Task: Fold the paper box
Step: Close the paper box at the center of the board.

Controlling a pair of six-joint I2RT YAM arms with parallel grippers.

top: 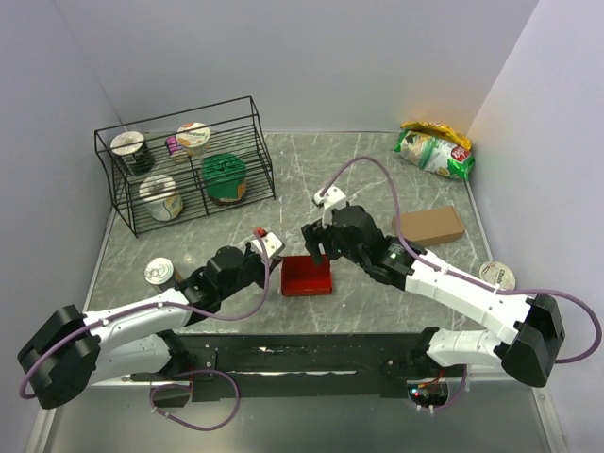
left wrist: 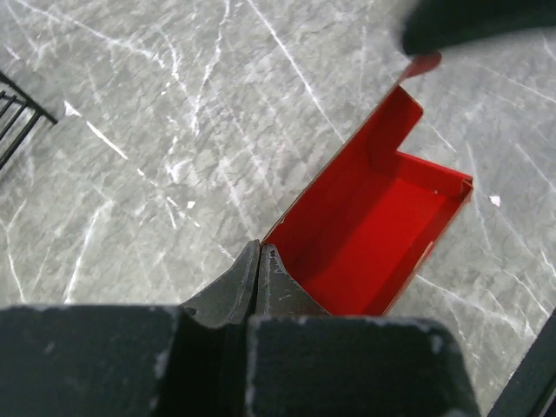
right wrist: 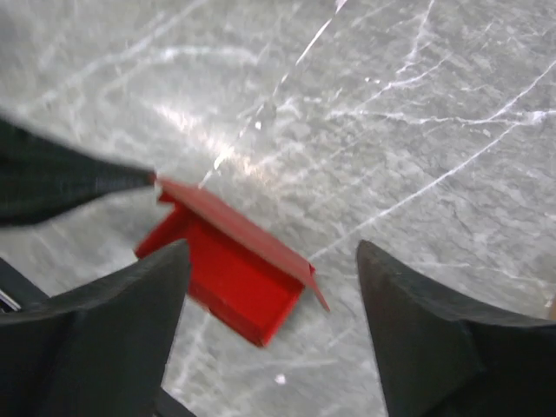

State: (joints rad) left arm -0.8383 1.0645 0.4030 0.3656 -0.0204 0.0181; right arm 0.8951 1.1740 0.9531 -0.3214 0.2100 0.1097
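Broadly, the grey marble table [top: 377,179] carries everything else, and the paper box [top: 306,276] is held up above it near the front edge, between the two claws. A black wire rack [top: 184,165] of tubs stands well behind the box, to its left.

The right gripper [right wrist: 271,252] hangs just above the box's far side. Its two fingers [right wrist: 408,330] are spread wide, and it holds nothing. From these views I cannot tell whether either finger touches the card.

The left gripper [left wrist: 259,256] sits at the box's left wall with its jaws pressed fully together. The tips meet right at the far corner of that wall and touch the red card. The card is caught between them.

A plain brown carton [top: 429,225] rests well to the right of the box, a little behind it. The box itself forms an open red tray, with its left wall standing tall and the shallower walls upright. A small tin [top: 160,273] stands well to the box's left.
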